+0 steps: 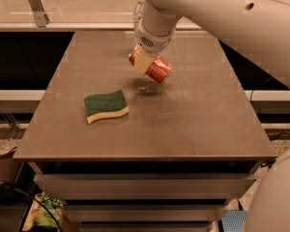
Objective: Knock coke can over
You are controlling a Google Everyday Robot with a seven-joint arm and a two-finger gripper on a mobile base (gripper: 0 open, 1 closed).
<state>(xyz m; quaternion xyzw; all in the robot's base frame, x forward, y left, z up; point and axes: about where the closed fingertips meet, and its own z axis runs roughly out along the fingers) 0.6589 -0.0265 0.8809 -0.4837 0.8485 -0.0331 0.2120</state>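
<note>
The red coke can (pixel 157 69) hangs tilted on its side just above the brown table (pixel 193 120), at the back middle, with its shadow on the surface below it. My gripper (pixel 146 63) comes down from the white arm and is shut on the can. One cream finger pad (pixel 141 62) lies across the can's near side. The other finger is hidden behind the can.
A green and yellow sponge (pixel 105 106) lies on the table to the front left of the can. A clear bottle (pixel 136 7) stands at the back edge, mostly hidden behind the arm. The white arm spans the upper right.
</note>
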